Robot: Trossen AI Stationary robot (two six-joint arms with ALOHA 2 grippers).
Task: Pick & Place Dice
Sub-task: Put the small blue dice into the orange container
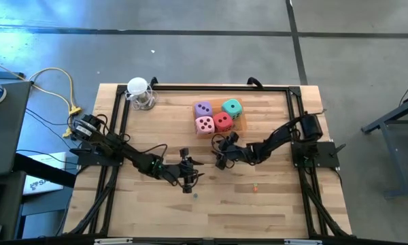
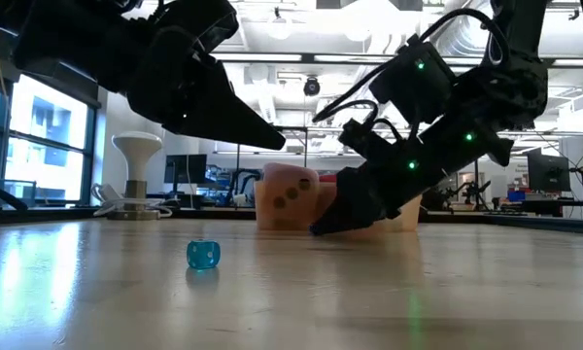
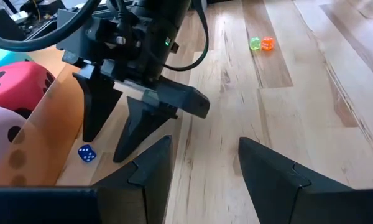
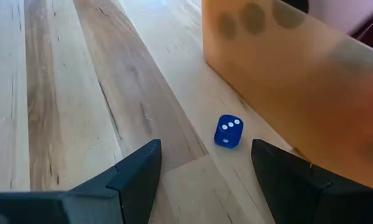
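Four large soft dice, purple (image 1: 202, 109), teal (image 1: 232, 107), pink (image 1: 205, 124) and red (image 1: 222, 122), sit in a shallow orange tray (image 1: 241, 125) at the table's far middle. A tiny blue cube with white pips (image 4: 228, 131) lies on the wood just in front of the tray's near wall (image 4: 280, 81). My right gripper (image 4: 205, 149) is open and tilted down low over the table, with the blue cube just ahead of the gap between its fingers. My left gripper (image 3: 205, 144) hangs open to its left and nearer the front edge, above bare wood.
A tiny teal cube (image 2: 203, 255) lies on the wood nearer the front edge. A green and an orange tiny cube (image 3: 261, 43) lie together right of centre. A white knob-topped object (image 1: 139, 92) stands at the far left. Black frame rails (image 1: 217, 87) border the table.
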